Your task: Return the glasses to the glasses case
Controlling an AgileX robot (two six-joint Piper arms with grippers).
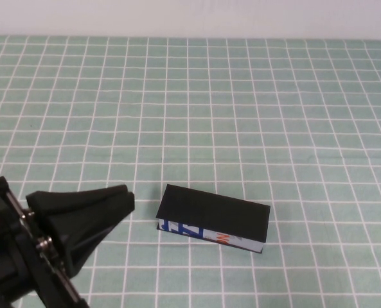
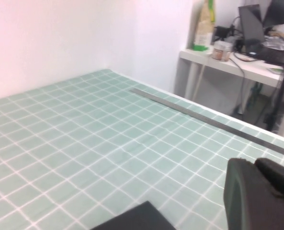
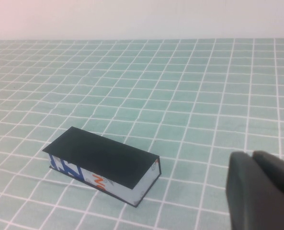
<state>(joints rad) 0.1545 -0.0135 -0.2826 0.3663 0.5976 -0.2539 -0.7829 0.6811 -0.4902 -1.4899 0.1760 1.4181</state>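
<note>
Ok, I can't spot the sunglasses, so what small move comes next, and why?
Probably back the shut left gripper, beside the closed rectangular black glasses case, away to park: the lid is down, no glasses show. The shut right gripper hangs clear of it.

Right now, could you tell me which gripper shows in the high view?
The left gripper, shut, just left of the closed glasses case; the right gripper, also shut, shows only in its own wrist view, short of the case.
</note>
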